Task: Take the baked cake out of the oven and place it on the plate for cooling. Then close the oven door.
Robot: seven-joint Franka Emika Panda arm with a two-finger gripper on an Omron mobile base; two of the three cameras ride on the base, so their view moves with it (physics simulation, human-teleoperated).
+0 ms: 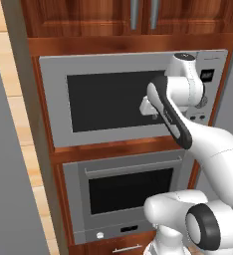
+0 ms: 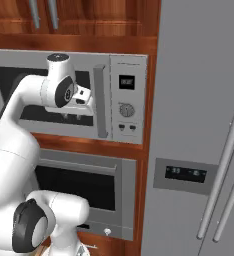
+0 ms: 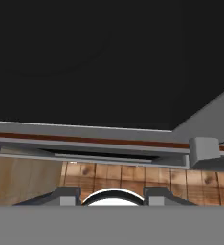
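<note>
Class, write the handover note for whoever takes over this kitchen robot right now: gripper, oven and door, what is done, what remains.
Gripper: open, holding nothing, raised in front of the microwave window, above the oven.
Oven door: fully shut; the gripper is well clear of its bar handle.
Done: nothing that can be seen; the dark glass hides whether a cake is inside.
Left: probably everything. Lower to the handle, open the door, move the cake to the plate, close the door.
</note>
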